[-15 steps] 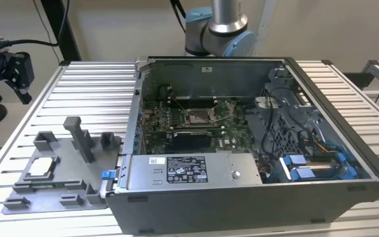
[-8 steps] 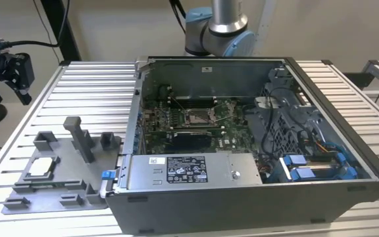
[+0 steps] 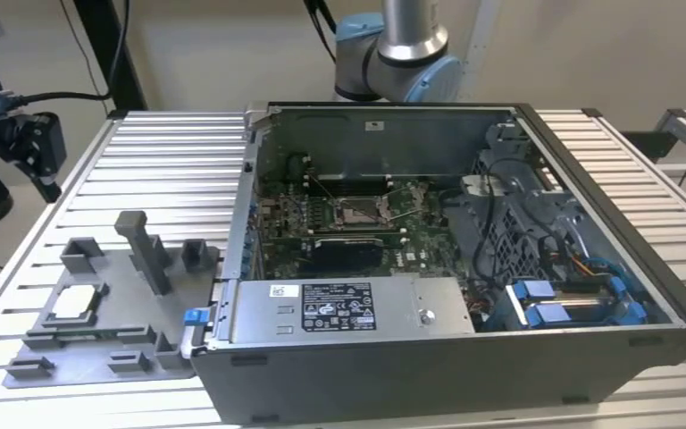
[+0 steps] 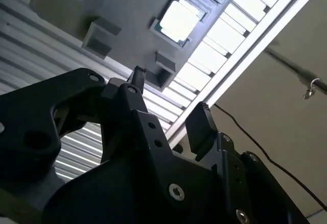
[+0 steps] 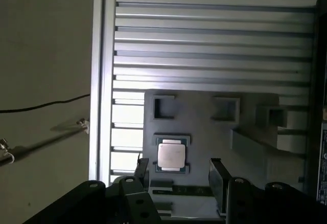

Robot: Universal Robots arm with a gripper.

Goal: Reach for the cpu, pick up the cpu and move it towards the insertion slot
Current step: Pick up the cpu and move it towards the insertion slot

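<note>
The cpu point(image 3: 75, 304) is a small silvery square lying flat in a nest on a grey plastic fixture point(image 3: 81, 368), at the exterior view's left, beside the computer case. Both wrist views show the cpu point(image 5: 170, 155) point(image 4: 179, 19) beyond my fingertips. My gripper point(image 5: 178, 175) point(image 4: 168, 101) is open and empty, hanging off to the side of the fixture with its black fingers point(image 5: 141, 168) apart, clear of the chip. The insertion slot point(image 3: 359, 212) is a square socket with a metal frame on the green board inside the case.
The open computer case point(image 3: 581, 357) takes up the middle and right of the ribbed metal table point(image 3: 164, 152). Grey posts and blocks point(image 3: 146, 250) stand on the fixture around the cpu. The table's edge point(image 5: 97, 81) runs close by, with a cable on the floor beyond.
</note>
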